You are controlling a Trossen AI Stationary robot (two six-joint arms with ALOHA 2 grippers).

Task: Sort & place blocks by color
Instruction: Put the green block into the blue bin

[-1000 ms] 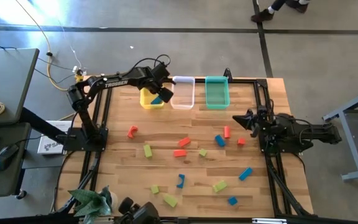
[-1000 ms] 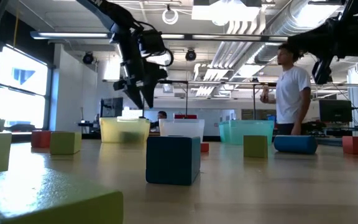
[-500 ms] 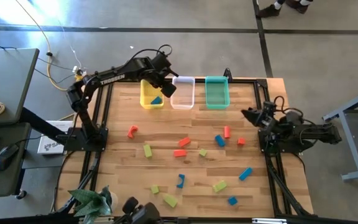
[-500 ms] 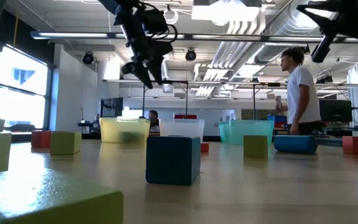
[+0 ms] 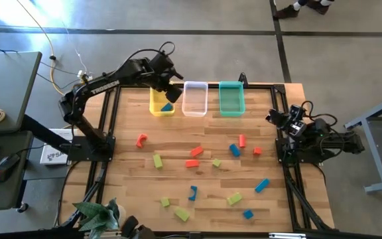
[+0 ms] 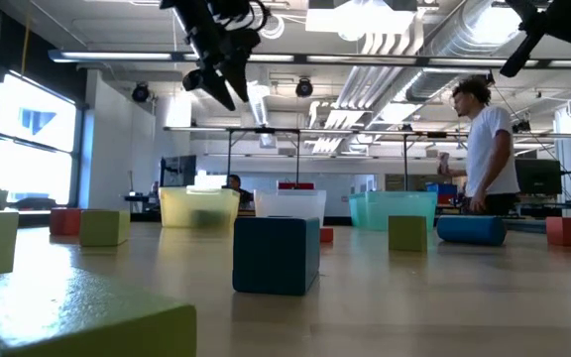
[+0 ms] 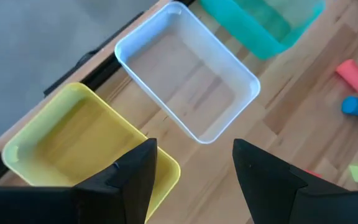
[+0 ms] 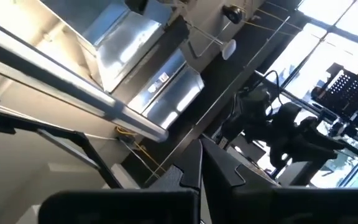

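Wooden table holds scattered blocks; our left gripper hangs open and empty above the yellow bin, where a blue block lies; our right gripper waits closed.

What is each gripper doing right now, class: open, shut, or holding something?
Left gripper: open, empty, raised above the yellow bin.
Right gripper: shut, empty, pointing upward at the table's right edge.
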